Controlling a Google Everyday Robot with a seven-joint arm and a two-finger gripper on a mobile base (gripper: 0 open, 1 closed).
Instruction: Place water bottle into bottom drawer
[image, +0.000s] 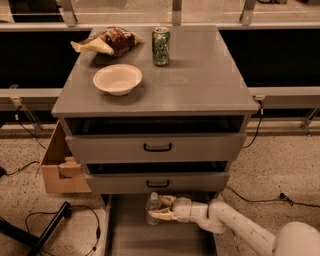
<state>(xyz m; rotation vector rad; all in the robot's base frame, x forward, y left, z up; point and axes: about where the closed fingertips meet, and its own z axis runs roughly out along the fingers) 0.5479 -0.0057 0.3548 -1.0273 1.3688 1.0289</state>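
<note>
The water bottle (153, 208), small and clear with a white cap, is held upright above the bottom drawer (125, 235), a long flat grey tray pulled out below the cabinet. My gripper (161, 208) reaches in from the right on a white arm and is shut on the bottle, one finger on each side of its middle. The bottle is held over the back middle of the drawer, just under the middle drawer's front.
On the grey cabinet top (210, 80) stand a green drink can (161, 46), a white bowl (118, 79) and a chip bag (107, 41). Two upper drawers with black handles (157, 147) are slightly open. A cardboard box (59, 167) sits left; cables lie on the floor.
</note>
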